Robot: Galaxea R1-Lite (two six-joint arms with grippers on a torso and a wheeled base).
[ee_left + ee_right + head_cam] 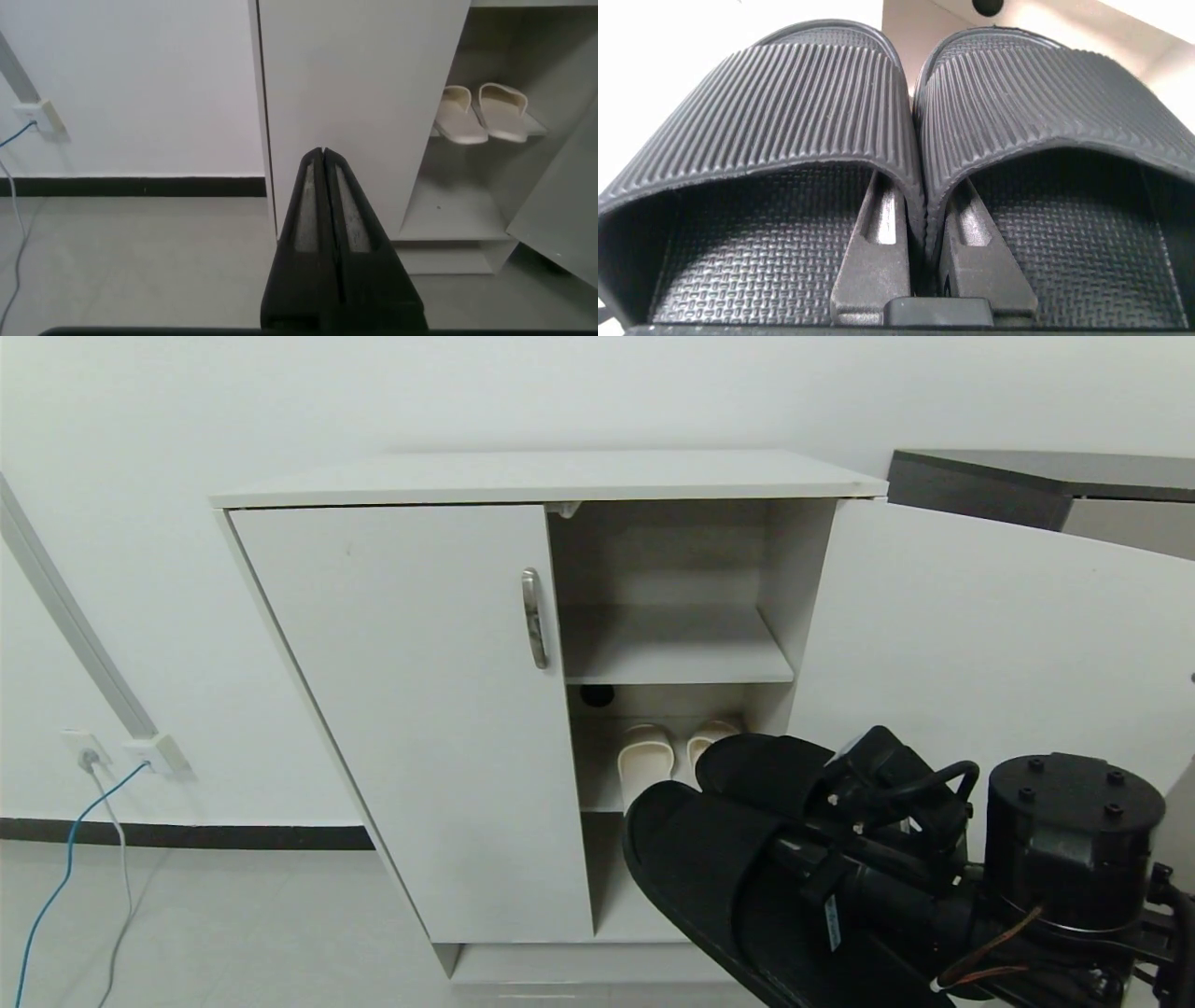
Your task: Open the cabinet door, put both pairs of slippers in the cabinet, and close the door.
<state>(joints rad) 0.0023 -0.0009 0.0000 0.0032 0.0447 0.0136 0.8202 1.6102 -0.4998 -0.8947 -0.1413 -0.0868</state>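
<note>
Right gripper (922, 245) pinches both black slippers (724, 845) by their inner walls; left gripper (322, 201) closed, empty. We fear the toes snagging a cabinet (551, 476) shelf edge, prying the pair loose.

A white cabinet (560, 476) stands on the pale tiled floor (233, 924) against the wall, its right half standing open. Inside, the upper shelf (672, 649) is bare. On the middle shelf (597, 795) a pair of cream slippers (646, 756) lies side by side, a small gap between them, toes pointing outward. Below it is the bottom shelf (625, 915), just above the floor.
</note>
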